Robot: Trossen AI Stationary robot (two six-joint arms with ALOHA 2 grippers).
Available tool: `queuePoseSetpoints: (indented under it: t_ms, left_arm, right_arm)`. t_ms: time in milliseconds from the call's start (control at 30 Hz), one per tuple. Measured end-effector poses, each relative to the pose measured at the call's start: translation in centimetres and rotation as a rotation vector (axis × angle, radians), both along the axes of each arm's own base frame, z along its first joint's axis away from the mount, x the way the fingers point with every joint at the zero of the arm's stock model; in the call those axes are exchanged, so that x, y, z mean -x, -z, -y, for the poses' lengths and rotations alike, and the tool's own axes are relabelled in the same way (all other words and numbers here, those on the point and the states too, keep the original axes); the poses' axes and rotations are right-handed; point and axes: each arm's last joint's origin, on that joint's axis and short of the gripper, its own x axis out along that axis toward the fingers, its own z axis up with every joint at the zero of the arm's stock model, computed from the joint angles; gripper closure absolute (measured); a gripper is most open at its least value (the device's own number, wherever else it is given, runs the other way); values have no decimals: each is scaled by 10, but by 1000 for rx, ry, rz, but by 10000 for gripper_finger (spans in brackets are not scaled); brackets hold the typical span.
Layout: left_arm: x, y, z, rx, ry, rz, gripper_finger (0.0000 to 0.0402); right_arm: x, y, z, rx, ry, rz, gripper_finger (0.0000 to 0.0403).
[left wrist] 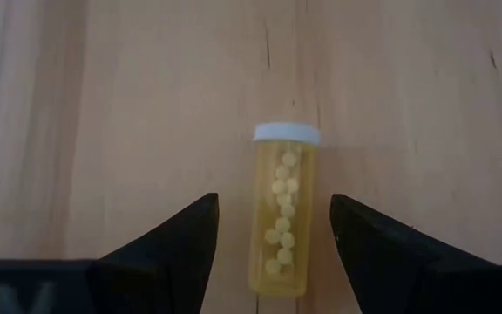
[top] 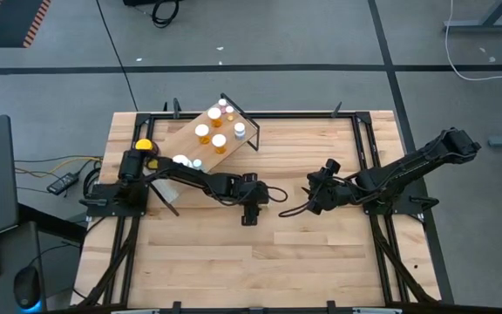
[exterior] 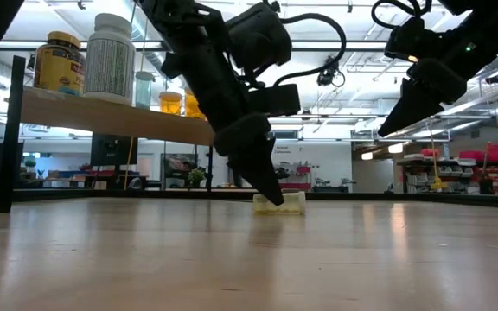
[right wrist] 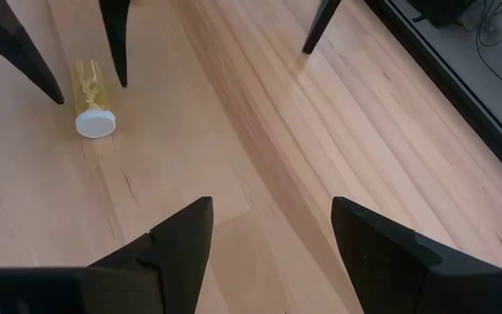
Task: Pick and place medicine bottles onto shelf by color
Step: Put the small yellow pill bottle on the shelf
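Left wrist view: a yellow vial (left wrist: 282, 218) with a white cap is lying on its side on the counter (left wrist: 103, 105), between the left gripper's (left wrist: 273, 253) parted jaws, untouched.
Low view: the left gripper (exterior: 271, 194) is reaching down to the counter at the vial (exterior: 282, 203).
Right gripper (top: 314, 190): hovering above the counter near the middle, jaws spread and holding nothing.
Shelf (top: 181, 139): standing at the far left, carrying several bottles, among them orange vials (top: 203, 133) with white caps.
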Motion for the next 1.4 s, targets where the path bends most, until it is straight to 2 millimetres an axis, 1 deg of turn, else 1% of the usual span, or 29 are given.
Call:
queuePoseSetpoints:
  t_ms: [233, 400, 600, 833, 933, 1033, 1133, 1233, 1400]
  left_arm:
    - [-2, 10, 0, 0, 0, -19, 182]
    - [-2, 11, 0, 1, 2, -19, 200]
    - [-6, 9, 0, 0, 3, 29, 237]
    - [-6, 10, 0, -3, 7, 26, 290]
    - [-6, 10, 0, 0, 3, 28, 307]
    - [-6, 9, 0, 0, 3, 28, 311]
    - [-6, 9, 0, -5, 9, 27, 305]
    - [-4, 5, 0, -13, 22, 28, 303]
    - [-3, -18, 0, -8, 20, 98, 307]
  right_arm:
    - [0, 0, 0, 0, 1, 0, 159]
    - [0, 0, 0, -1, 1, 2, 159]
    - [0, 0, 0, -1, 2, 2, 159]
    - [0, 0, 0, -1, 1, 2, 159]
    - [0, 0, 0, -1, 2, 2, 159]
    - [0, 0, 0, -1, 2, 2, 159]
    - [0, 0, 0, -1, 2, 2, 159]
    - [0, 0, 0, -1, 2, 2, 159]
    - [-1, -2, -1, -28, -5, 26, 160]
